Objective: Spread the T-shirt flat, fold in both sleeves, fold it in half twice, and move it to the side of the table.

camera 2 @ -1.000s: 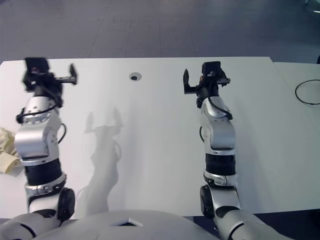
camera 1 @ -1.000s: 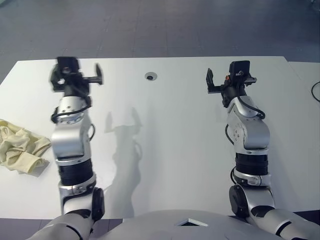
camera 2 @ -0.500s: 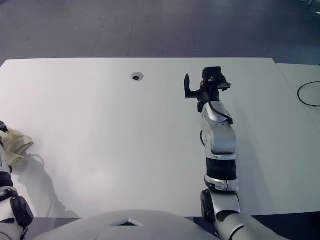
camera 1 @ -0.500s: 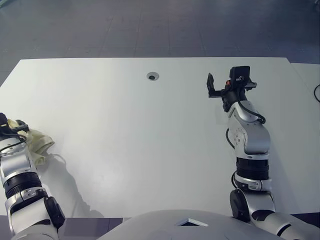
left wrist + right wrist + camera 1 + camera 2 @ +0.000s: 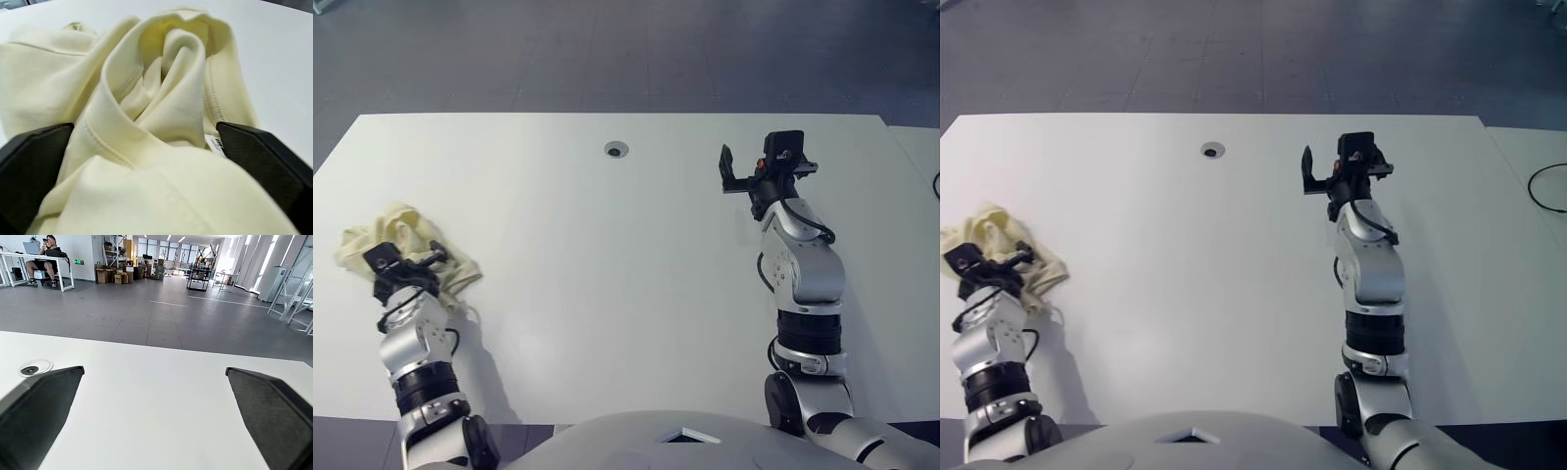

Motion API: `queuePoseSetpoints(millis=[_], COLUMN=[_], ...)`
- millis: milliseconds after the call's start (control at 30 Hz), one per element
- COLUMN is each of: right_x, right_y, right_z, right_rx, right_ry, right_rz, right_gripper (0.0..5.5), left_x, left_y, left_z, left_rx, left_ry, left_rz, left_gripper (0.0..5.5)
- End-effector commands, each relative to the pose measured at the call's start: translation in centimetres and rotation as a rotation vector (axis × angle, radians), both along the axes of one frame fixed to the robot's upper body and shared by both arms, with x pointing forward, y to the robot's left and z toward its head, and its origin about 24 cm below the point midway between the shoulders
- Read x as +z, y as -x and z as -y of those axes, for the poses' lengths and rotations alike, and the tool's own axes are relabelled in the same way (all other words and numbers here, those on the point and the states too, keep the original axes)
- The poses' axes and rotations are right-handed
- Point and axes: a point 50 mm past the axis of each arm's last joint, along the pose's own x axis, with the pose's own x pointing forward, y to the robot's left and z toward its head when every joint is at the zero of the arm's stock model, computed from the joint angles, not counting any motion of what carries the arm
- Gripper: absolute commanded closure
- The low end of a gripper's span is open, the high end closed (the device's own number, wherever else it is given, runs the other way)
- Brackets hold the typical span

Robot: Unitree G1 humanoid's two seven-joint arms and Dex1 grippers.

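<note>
While the crumpled pale-yellow cotton T-shirt [image 5: 391,223] lies bunched near the left edge of the white table [image 5: 607,264], my left gripper [image 5: 406,258] sits on it with its fingers [image 5: 34,161] spread and folds of cloth heaped between them (nothing pinched yet, as far as I can judge). My right gripper [image 5: 762,168] hangs over the table's far right part, well apart, fingers spread too. To spread the shirt well, I'd close on a single outer edge rather than the whole wad, then drag it toward the middle.

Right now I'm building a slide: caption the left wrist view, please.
Left gripper, fingers open, straddling a crumpled cream T-shirt on the white table.
</note>
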Motion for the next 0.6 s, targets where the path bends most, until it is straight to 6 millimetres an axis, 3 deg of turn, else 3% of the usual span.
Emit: queuePoseSetpoints(millis=[33,233,433,500,600], right_x=[-0.2,-0.3,-0.3,-0.1,0.3], right_y=[0.2,0.4,0.4,0.4,0.4], right_z=[0.3,0.3,0.1,0.1,-0.6], right_rx=[-0.009,-0.019,-0.02,-0.019,0.05], right_ry=[0.008,0.007,0.005,0.006,0.0], right_rz=[-0.007,-0.005,-0.002,0.005,0.019], right_gripper=[0.12,0.12,0.12,0.12,0.12], left_x=[-4.5,1.3,4.8,5.1,7.3], left_y=[2.9,0.3,0.7,0.8,-0.9], left_z=[11.6,15.1,19.2,19.1,16.5], left_rx=[-0.185,-0.211,-0.354,-0.412,-0.517], left_ry=[0.609,0.804,1.03,1.014,0.835], left_rz=[-0.255,-0.063,-0.041,-0.056,0.035], left_gripper=[0.1,0.1,0.1,0.1,0.1])
